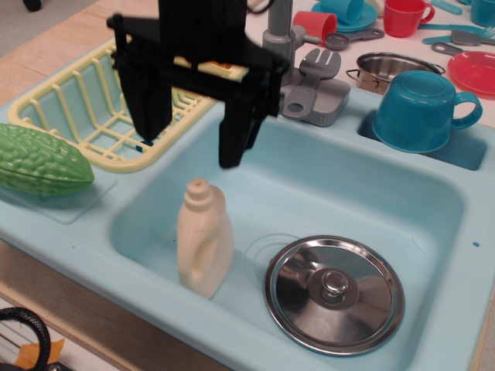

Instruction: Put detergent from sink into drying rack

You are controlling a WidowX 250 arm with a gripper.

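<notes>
Detergent [204,238] stands up in the sink [309,185], close to the left wall, with its cap on top. It is a small cream bottle. Next to it, on the sink floor, lies a shiny metal lid [334,294] with a knob in the middle. The bottle and the lid are near each other but do not touch.

Above the bottle hangs the black gripper [193,147]. Its two fingers are spread wide apart and hold nothing. The left finger [151,116] is over the edge of the rack [93,116], and the right finger [236,135] is over the sink. The fingers do not touch the bottle; there is a gap between them and its cap.

The yellow rack sits behind the sink on the left. A green bumpy gourd [39,162] lies in front of the rack, on the flat rim.

A grey tap [309,85] stands at the back of the sink. A blue cup [421,108] sits upside down in the small side hole on the right. Behind it are a metal pot [387,66], a red cup [406,15] and a red plate [476,71].
</notes>
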